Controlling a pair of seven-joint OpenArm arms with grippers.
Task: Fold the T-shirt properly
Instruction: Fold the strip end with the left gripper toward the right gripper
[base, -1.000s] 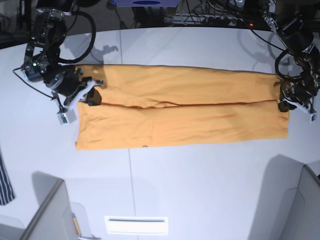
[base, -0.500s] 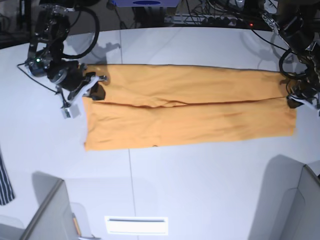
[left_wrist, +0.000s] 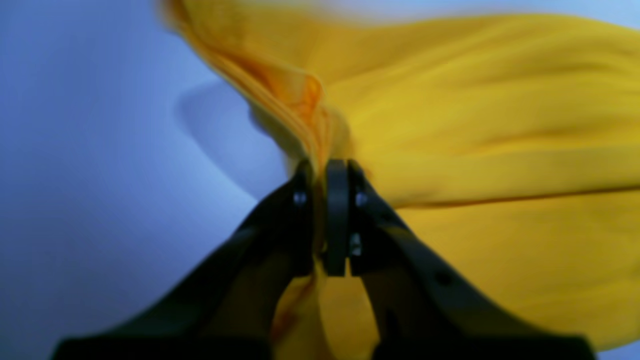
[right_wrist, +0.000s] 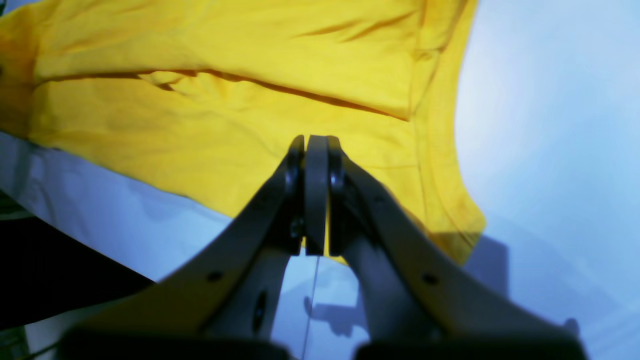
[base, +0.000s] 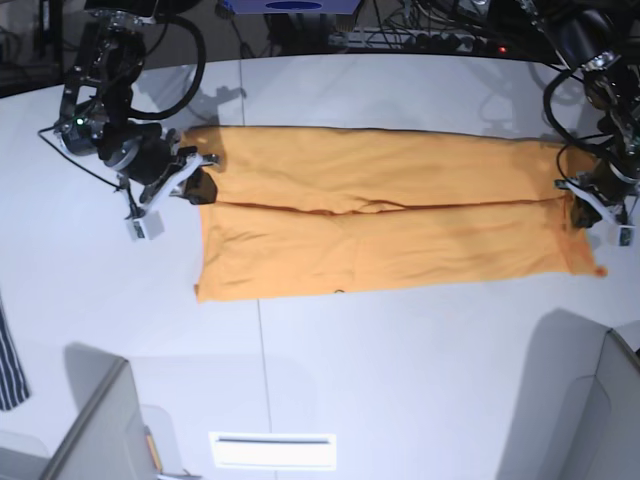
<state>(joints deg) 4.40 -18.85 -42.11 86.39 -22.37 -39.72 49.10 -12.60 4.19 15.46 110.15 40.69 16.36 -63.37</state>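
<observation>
On white table (base: 400, 380), long orange T-shirt (base: 390, 215) lies creased.

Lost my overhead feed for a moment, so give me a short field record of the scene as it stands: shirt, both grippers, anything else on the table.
shirt: T-shirt, folded into a long band across the white table
seam: both long sides folded in, meeting along the middle
left gripper: shut on bunched cloth at one end
right gripper: shut but empty, above the opposite end
ends: lifted only at the left grip, the other flat on the table
other: striped garment at the table's edge, apart from the shirt
</observation>
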